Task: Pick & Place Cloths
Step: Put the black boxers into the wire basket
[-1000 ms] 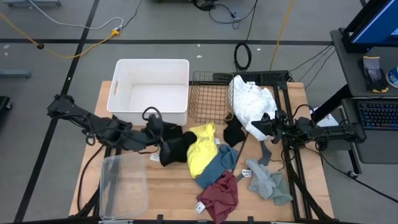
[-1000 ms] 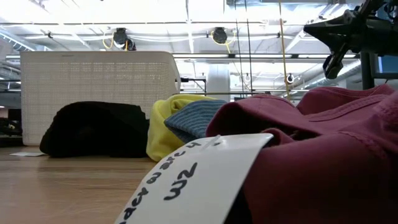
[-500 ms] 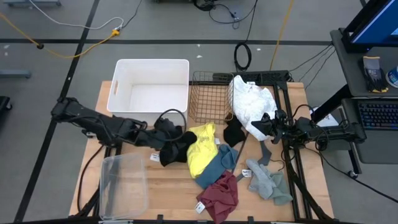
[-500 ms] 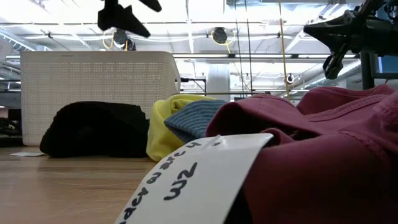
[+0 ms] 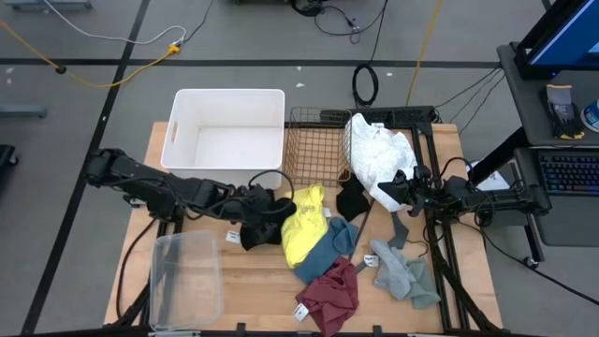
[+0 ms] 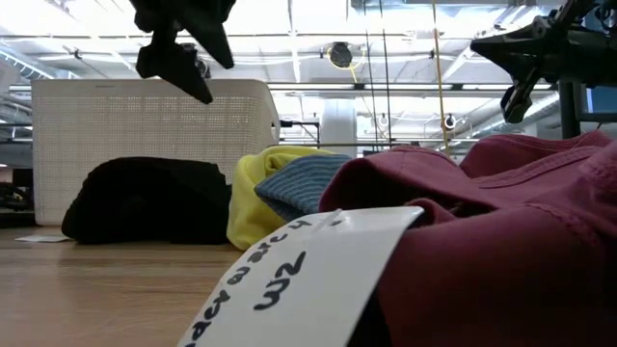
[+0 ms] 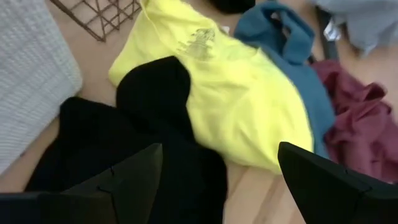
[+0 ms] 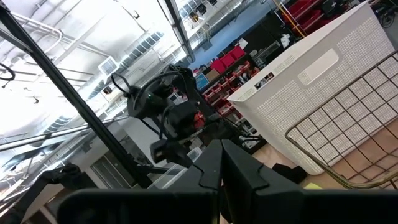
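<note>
My left gripper is open and hovers above the black cloth, clear of it in the low view. Beside that cloth lie the yellow cloth, the blue-teal one, the maroon one and small grey-green ones, all crumpled on the table. A second black cloth lies by the wire basket. The white cloth is draped at the basket's right side. My right gripper is shut and waits raised beside it.
A white bin and a wire basket stand at the far side of the table. A clear plastic tub sits at the near left. A dark grey hanger piece lies between the cloths on the right. A paper tag fills the low view's foreground.
My left gripper has come down over the black cloth into the low view. The cloths and the right arm have stayed still.
</note>
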`<move>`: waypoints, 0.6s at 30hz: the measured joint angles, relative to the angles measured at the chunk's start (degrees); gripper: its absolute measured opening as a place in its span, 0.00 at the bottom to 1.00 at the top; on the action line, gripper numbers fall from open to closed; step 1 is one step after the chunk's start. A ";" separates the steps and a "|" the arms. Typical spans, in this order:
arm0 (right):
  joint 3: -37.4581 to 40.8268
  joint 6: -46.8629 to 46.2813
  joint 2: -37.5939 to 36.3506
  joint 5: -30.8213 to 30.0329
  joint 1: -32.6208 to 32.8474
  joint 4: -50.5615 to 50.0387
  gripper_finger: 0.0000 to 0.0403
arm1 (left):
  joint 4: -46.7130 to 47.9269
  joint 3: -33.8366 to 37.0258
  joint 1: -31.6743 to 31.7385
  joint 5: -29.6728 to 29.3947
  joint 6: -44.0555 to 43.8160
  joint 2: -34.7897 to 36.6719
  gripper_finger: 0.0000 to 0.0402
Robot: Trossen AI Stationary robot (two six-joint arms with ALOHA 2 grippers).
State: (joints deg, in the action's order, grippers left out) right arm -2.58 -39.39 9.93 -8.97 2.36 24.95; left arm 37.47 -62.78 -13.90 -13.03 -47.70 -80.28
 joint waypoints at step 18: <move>0.01 1.28 -0.02 0.00 0.00 -0.21 0.01 | 6.12 0.06 0.29 -0.03 -3.83 -7.14 0.81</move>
State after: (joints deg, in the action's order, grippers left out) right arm -2.57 -38.11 9.92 -8.97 2.36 24.74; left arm 43.60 -62.72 -13.61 -13.06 -51.54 -87.42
